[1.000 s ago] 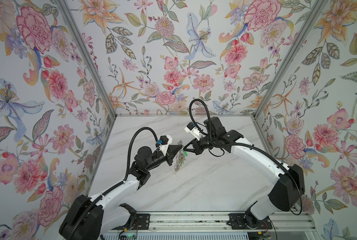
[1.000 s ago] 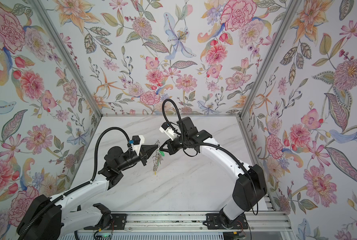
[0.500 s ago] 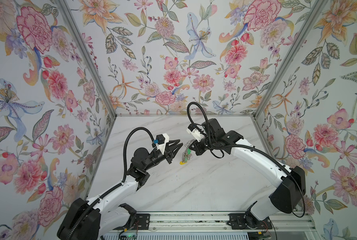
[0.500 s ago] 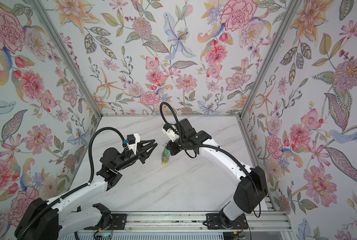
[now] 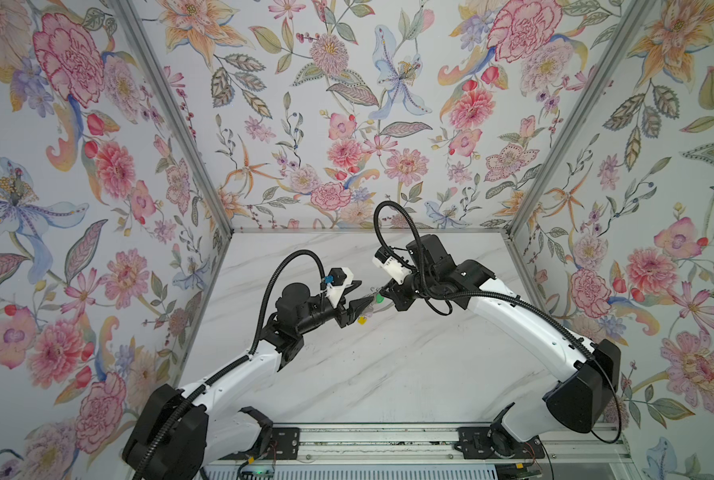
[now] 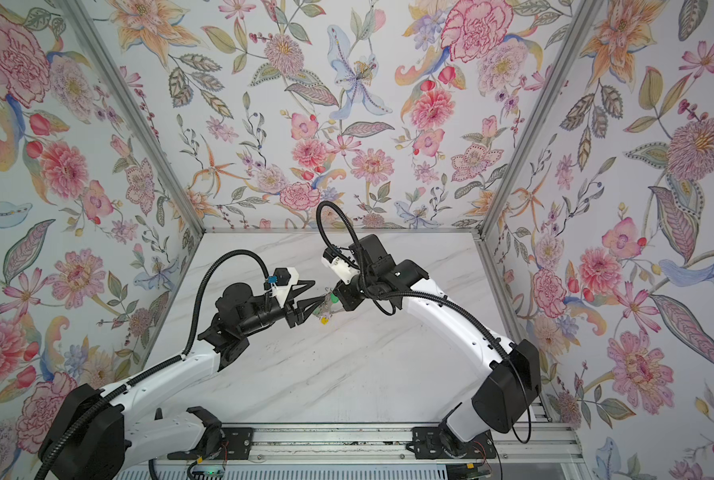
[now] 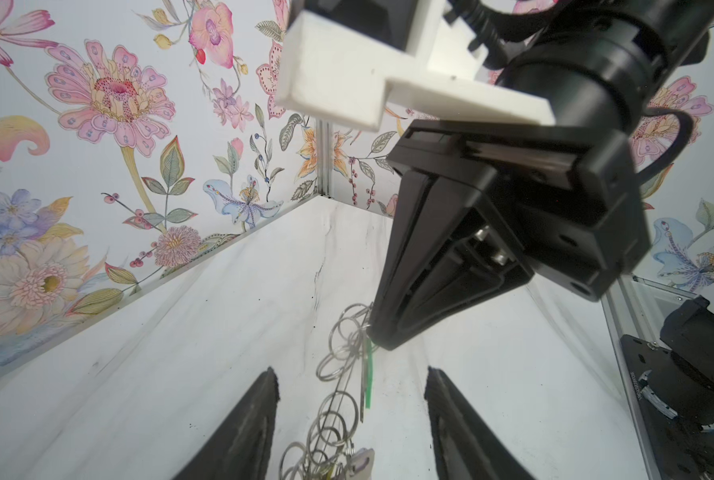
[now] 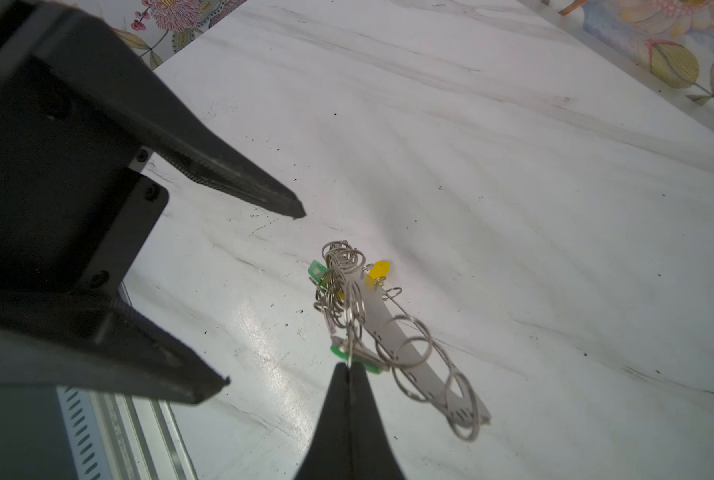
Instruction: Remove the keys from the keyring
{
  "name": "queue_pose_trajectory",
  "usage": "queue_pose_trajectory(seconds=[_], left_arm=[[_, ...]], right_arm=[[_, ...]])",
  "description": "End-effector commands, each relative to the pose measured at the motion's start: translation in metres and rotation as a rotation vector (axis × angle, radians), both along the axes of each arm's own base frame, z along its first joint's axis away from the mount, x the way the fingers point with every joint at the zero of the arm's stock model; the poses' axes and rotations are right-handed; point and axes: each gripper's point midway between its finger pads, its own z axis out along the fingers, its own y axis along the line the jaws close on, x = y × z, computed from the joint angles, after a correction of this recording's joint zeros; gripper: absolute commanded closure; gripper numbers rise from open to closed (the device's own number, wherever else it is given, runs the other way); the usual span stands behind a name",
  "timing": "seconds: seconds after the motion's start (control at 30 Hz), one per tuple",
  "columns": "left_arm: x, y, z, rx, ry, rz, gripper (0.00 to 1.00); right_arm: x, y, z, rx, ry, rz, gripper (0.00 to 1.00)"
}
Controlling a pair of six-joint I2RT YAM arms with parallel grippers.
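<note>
Keyring (image 8: 388, 332) hangs clear of the counter (image 8: 513, 166) between the 2 claws, a grey plate strung with wire rings (image 7: 338, 361).

Left of the keyring, the left claw (image 8: 263, 299) is parted about halfway and holds nothing. In the left wrist view its 2 fingers (image 7: 255, 419) flank the lower rings, and I cannot tell whether either one touches them. The left arm (image 5: 238, 374) reaches in from the left, forearm climbing, wrist about level and pointed at the keyring.

On the keyring dangle the keys (image 8: 365, 356), with green tags (image 8: 315, 270) and 1 yellow tag (image 8: 378, 270).

Right of the keyring, the right claw (image 8: 349, 370) is pinched tight on a wire ring beside a green tag, carrying the whole bunch. The right arm (image 5: 525, 328) arches in from the right, its claw angled downward.
</note>
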Motion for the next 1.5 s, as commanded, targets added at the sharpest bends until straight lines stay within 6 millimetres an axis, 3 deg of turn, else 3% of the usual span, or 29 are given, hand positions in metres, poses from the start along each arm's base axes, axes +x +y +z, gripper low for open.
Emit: queue_pose_trajectory(seconds=[0.0, 0.2, 0.33, 0.97, 1.47], left_arm=[[-0.002, -0.007, 0.002, 0.050, -0.027, -0.042, 0.37], [-0.008, -0.010, 0.004, 0.060, -0.039, -0.074, 0.42], [-0.012, -0.014, -0.006, 0.081, -0.018, -0.093, 0.59], [-0.014, -0.016, -0.012, 0.098, -0.008, -0.102, 1.00], [-0.017, -0.006, -0.005, 0.075, -0.040, -0.056, 1.00]], right_arm=[[-0.018, 0.003, 0.024, 0.016, -0.049, 0.106, 1.00], [-0.019, 0.002, 0.026, 0.008, -0.060, 0.105, 1.00], [-0.018, 0.002, 0.027, 0.011, -0.062, 0.107, 1.00], [-0.020, -0.001, 0.037, 0.067, -0.071, 0.092, 1.00], [-0.006, -0.010, 0.037, 0.106, -0.049, 0.019, 1.00]])
